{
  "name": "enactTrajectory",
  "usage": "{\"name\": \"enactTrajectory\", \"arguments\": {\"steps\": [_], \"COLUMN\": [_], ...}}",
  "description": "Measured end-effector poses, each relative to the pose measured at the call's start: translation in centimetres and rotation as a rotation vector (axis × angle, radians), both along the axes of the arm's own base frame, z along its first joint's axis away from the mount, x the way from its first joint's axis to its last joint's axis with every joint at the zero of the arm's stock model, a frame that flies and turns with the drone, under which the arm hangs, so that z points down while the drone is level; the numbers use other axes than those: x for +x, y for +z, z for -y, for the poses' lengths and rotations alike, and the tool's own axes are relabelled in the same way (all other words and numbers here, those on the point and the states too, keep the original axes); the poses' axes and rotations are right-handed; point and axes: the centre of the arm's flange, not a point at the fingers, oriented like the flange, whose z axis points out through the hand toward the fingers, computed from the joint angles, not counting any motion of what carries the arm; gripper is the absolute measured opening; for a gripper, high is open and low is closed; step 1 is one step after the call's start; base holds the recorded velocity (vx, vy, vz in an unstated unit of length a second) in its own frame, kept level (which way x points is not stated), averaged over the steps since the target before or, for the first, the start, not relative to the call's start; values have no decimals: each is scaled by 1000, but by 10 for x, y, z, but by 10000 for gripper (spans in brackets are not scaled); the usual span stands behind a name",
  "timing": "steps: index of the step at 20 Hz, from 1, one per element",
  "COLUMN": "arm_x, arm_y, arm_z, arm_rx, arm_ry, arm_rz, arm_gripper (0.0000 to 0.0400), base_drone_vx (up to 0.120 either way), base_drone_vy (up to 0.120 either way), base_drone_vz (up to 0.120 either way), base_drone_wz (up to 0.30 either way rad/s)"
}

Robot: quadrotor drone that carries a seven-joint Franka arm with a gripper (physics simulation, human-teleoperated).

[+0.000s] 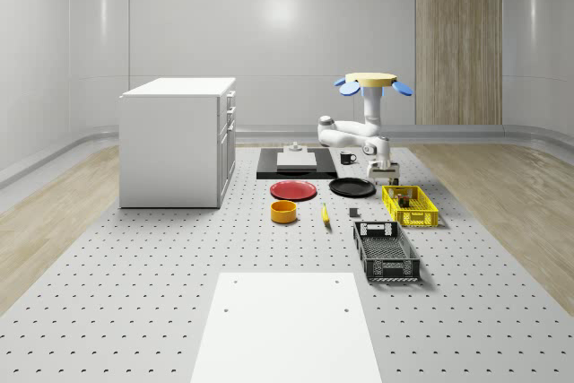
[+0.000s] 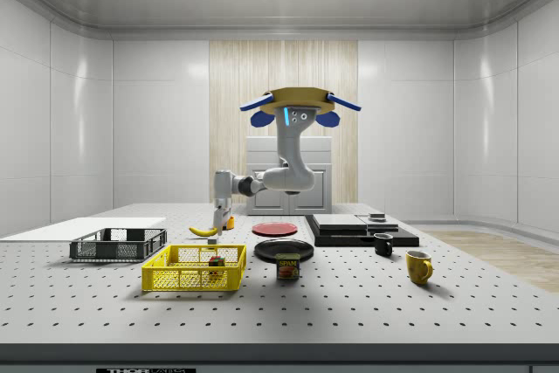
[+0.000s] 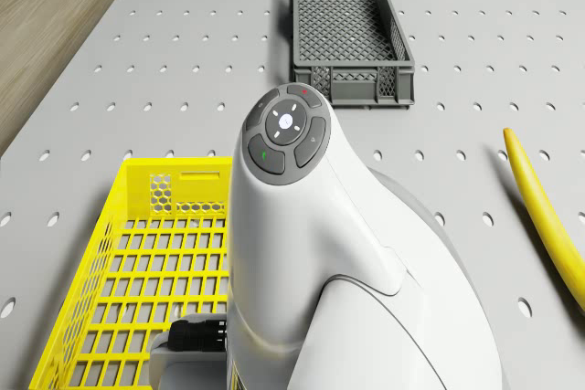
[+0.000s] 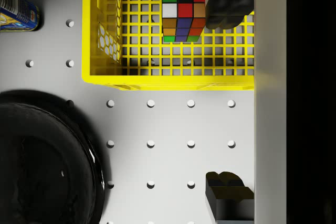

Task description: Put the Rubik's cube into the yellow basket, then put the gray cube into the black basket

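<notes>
The Rubik's cube lies inside the yellow basket, near one end, and also shows through the basket's mesh in the side view. My gripper is open, with one fingertip over the basket beside the cube and the other over the bare table. Nothing is between the fingers. In the whole-scene view the gripper hangs just above the far end of the yellow basket. The drone hovers off to one side of that spot. A small gray cube rests on the table between the banana and the yellow basket. The black basket stands nearer the camera.
A black plate lies close by the gripper, and a can stands beside the yellow basket. A red plate, orange bowl, banana, black mug and a white cabinet are to the whole-scene view's left.
</notes>
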Motion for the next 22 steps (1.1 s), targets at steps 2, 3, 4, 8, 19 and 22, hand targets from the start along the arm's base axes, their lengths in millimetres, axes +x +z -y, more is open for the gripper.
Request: {"name": "enactTrajectory", "arguments": {"steps": [2,3,4,8,19,22], "arm_x": [0,0,0,0,0,0], "arm_y": [0,0,0,0,0,0], "arm_z": [0,0,0,0,0,0], "arm_rx": [0,0,0,0,0,0], "arm_ry": [0,0,0,0,0,0], "arm_rz": [0,0,0,0,0,0], "arm_gripper": [400,400,400,400,400,400], "base_drone_vx": [0,0,0,110,120,120], "base_drone_vy": [-120,-120,-120,-120,-120,-120], "base_drone_vz": [0,0,0,0,0,0], "base_drone_wz": [0,0,0,0,0,0]}}
